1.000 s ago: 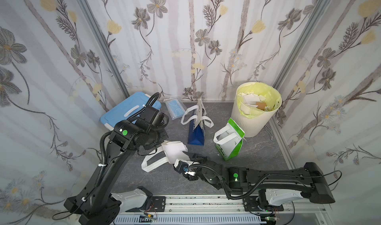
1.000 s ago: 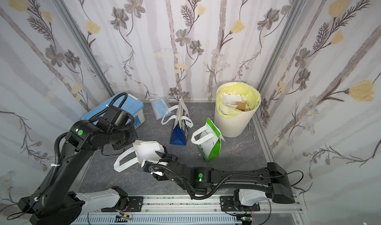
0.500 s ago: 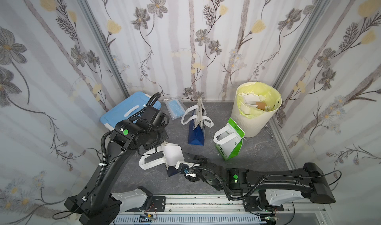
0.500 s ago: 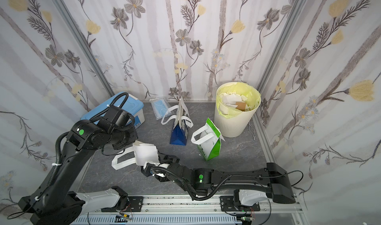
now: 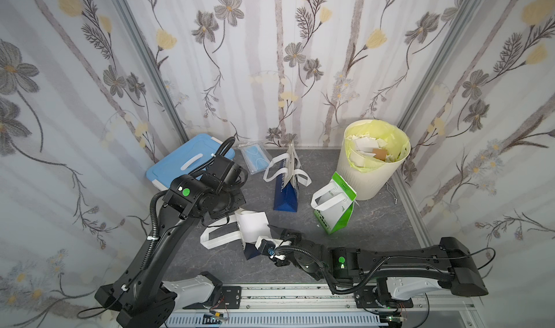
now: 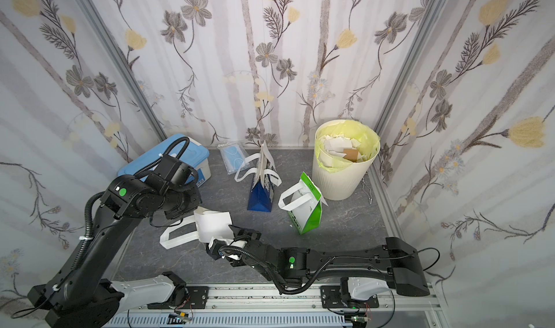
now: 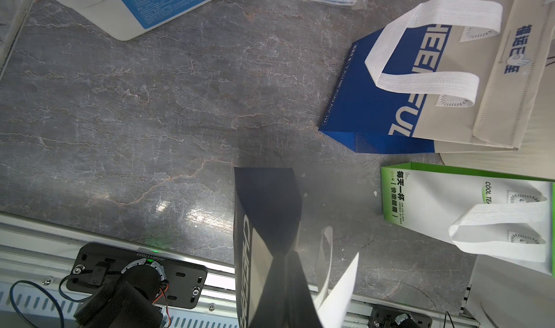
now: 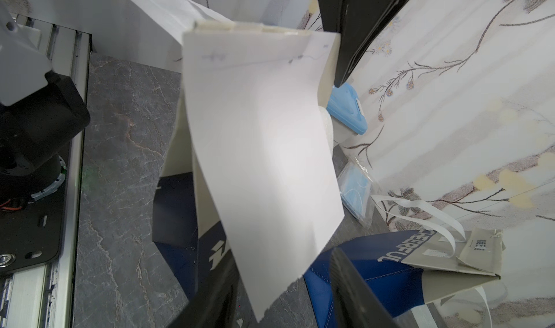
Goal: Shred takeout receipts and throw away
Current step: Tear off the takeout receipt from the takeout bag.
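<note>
**Clerk:** Entry one, left arm. Pose?

**Robot:** My left arm rises from its base at the near-left corner. Elbow high, wrist bent down over the near-left part of the worktop [image 5: 375,230]. My left end effector [image 7: 279,262]: jaws together, pinching the top of a dark blue paper bag [image 7: 267,209], which hangs below it. I cannot tell whether the bag's bottom clears the worktop.

**Clerk:** Entry two, right arm?

**Robot:** Stretched low and nearly level from its base at the near right, along the front rail [image 5: 300,293]. The forearm reaches left to the hanging bag. My right end effector [image 8: 282,260]: jaws apart, one on each side of the lower end of the takeout receipt [image 8: 261,161]. Contact with the paper: cannot tell.

**Clerk:** Receipt, location?

**Robot:** One white slip. Its top lies along the top edge of the held bag and it droops down the bag's side. The free lower end sits between my right jaws.

**Clerk:** Remaining stock?

**Robot:**
- Far right: bin [image 5: 360,185] with a yellow liner, holding white paper scraps and one brown piece.
- Just in front of the bin: green-and-white bag [image 5: 333,221], tilted.
- Centre: second dark blue bag [image 5: 285,197], standing, white handles.
- Far left: blue-lidded box [image 5: 180,164].
- Near the box: packet of blue face masks [image 5: 255,160].
</note>
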